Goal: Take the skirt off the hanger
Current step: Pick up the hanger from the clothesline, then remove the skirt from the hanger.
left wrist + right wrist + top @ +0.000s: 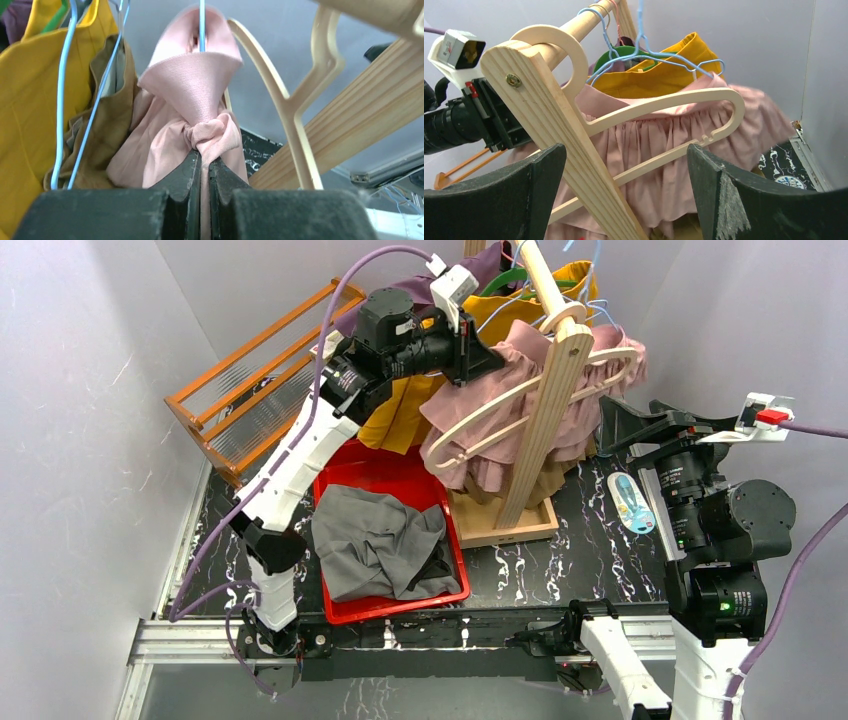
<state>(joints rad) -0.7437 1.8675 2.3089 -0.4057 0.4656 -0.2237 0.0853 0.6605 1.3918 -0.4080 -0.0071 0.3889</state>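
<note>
My left gripper (205, 161) is pressed together on a bunched fold of the pink skirt (192, 85). The skirt hangs on the wooden rack (545, 410) (apparently from a blue wire hanger (201, 25); its shoulders are hidden). My right gripper (624, 155) stands spread wide beside the rack, holding nothing.

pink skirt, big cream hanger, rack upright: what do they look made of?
Pink skirt: woven fabric. The waistband looks matte and finely ribbed, and it bunches softly where the left gripper pinches it.
Cream hanger: smooth and uniform with no grain. Probably moulded plastic, possibly painted wood.
Rack upright: bare light wood, with straight grain lines showing.
</note>
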